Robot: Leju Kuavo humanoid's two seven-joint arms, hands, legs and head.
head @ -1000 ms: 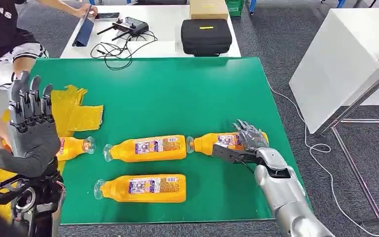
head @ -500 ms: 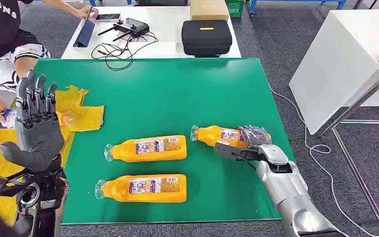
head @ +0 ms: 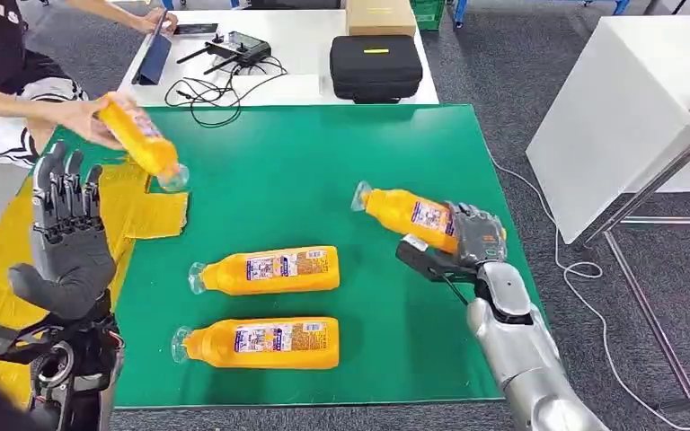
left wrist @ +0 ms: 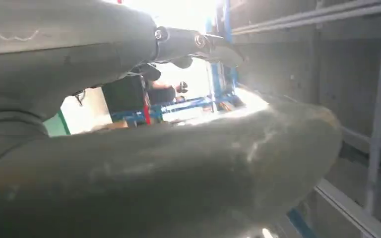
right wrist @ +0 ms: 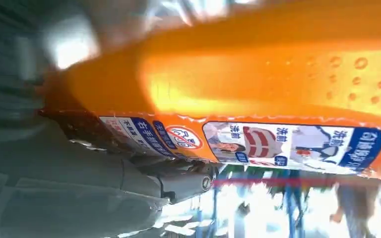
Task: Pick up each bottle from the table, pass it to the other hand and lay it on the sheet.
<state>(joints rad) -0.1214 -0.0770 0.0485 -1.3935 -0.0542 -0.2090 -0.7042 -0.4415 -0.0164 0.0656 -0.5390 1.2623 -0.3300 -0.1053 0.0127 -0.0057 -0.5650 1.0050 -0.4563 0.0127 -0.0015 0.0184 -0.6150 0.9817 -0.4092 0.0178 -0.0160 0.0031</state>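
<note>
My right hand (head: 467, 244) grips an orange bottle (head: 406, 215) by its base end and has it lifted off the green table (head: 323, 171), cap tilted toward the far left. The same orange bottle (right wrist: 258, 94) sits close against the palm in the right wrist view. Two more orange bottles lie flat on the table: one (head: 267, 270) in the middle and one (head: 259, 342) nearer me. My left hand (head: 65, 238) is raised at the left, open, fingers pointing up, above the yellow sheet (head: 148, 214). A person's hand (head: 81, 117) holds another orange bottle (head: 142, 139) in the air above the sheet.
Behind the green table a white table (head: 310, 45) carries a black case (head: 375, 65), a cardboard box (head: 379, 15), a controller (head: 236, 47) and cables. A second white table (head: 629, 117) stands to the right. Grey carpet lies around.
My right hand closed around the rightmost bottle and raised it off the table. The person took the bottle from the yellow sheet and lifted it up. My left hand barely moved.
</note>
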